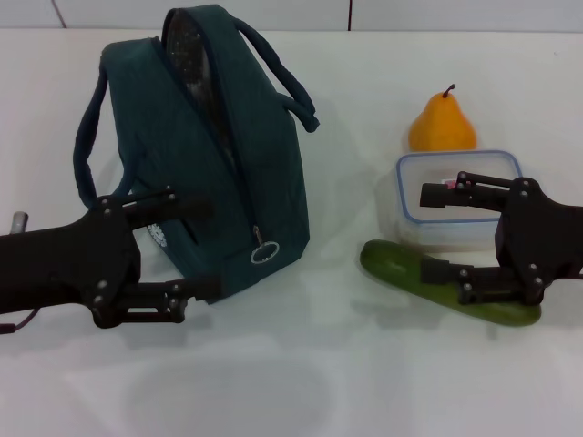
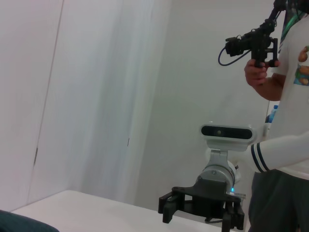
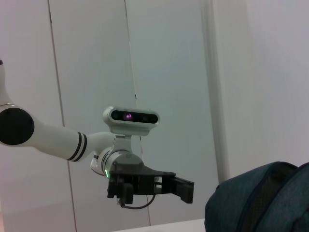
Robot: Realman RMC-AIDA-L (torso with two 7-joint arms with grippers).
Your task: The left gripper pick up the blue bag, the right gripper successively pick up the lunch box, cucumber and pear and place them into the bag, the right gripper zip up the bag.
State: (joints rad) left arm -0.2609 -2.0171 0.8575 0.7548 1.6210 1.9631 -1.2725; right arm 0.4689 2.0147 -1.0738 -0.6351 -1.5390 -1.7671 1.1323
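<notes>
Bag and food sit apart on the white table. The blue bag stands upright on the left, its zipper open. The left gripper, fingers spread wide, is at its near side, holding nothing. On the right, the right gripper, also wide open, hovers over the lunch box and the cucumber. The pear stands just behind the box.

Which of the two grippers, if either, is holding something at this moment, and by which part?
Neither holds anything. The left gripper is open in front of the blue bag; the right gripper is open over the lunch box and cucumber.
</notes>
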